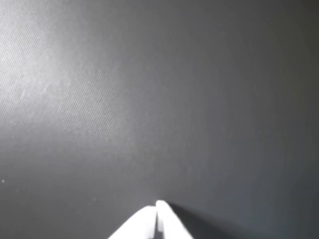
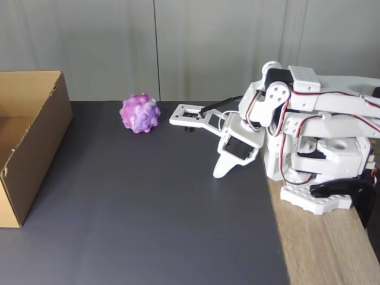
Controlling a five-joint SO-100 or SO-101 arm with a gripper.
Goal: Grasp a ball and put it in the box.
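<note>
From the wrist view, the gripper [image 1: 157,205] pokes in at the bottom edge with its two white fingertips pressed together over a bare dark grey mat [image 1: 149,99], nothing between them. From the fixed view, the white arm [image 2: 309,136] sits folded at the right on a wooden tabletop [image 2: 320,249], its gripper [image 2: 221,172] pointing down just above the mat [image 2: 148,214] and holding nothing, while the ball [image 2: 139,113] rests at the far edge of the mat, well apart from the gripper and to its left. The box [image 2: 35,142] stands open at the left edge, near the ball but not touching it.
</note>
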